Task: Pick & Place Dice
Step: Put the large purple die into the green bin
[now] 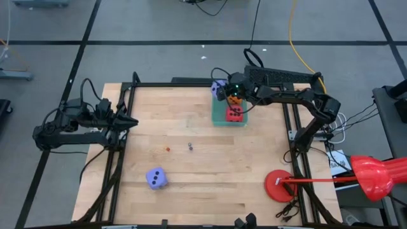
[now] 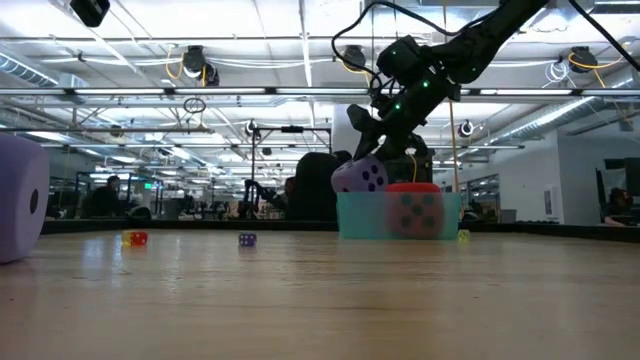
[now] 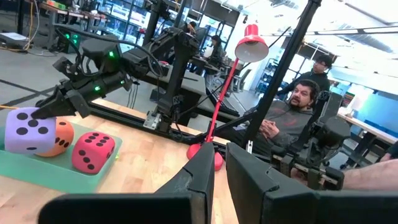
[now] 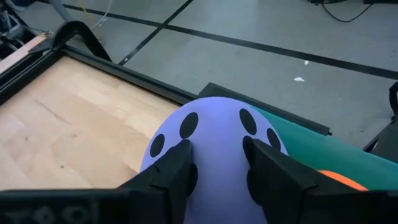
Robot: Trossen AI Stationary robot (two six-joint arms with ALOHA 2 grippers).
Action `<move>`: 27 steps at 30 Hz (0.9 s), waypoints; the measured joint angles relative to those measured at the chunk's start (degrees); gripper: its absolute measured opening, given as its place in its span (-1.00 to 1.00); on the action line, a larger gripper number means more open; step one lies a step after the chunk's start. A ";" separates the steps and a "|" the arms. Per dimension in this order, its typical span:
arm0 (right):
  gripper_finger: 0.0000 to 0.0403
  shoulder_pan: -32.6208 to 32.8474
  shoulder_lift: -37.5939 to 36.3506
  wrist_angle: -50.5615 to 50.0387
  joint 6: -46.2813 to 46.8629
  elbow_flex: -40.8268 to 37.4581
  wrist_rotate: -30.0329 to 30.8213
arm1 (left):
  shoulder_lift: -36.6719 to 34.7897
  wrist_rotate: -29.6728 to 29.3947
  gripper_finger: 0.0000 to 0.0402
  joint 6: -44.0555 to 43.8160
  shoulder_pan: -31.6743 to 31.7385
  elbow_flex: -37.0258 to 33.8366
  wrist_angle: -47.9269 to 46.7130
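Observation:
A teal tray (image 1: 221, 118) stands at the table's far edge and holds a red die (image 1: 234, 114) and an orange die (image 1: 234, 100). My right gripper (image 4: 217, 147) reaches over the tray's far end from the right and is letting go of a lavender-purple die (image 4: 214, 124). That die (image 3: 26, 129) sits beside the orange die (image 3: 61, 138). A second purple die (image 1: 156, 178) rests on the wood near the front left. My left gripper (image 1: 132, 121) waits, shut, at the table's left edge. My right gripper touches the purple die on two opposite sides (image 4: 200, 163), one finger on each. The fingers (image 4: 177, 168) slant down from the table's right side. The die bulges up past the fingertips. It is at the tray's far end (image 3: 18, 163), against the orange die; whether it rests there I cannot tell.
Three tiny dice (image 1: 168, 149) (image 1: 190, 147) lie on the table. A red desk lamp (image 1: 280, 184) stands at the front right corner. Black frame rails (image 1: 114, 159) run along the table's sides. People sit beyond the table (image 3: 292, 118). Bare wood spreads across the middle.

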 joint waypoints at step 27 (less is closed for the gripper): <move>-0.13 0.12 0.02 1.65 7.29 -0.04 -1.51 | -0.01 0.02 -0.77 -0.33 -0.01 0.00 0.01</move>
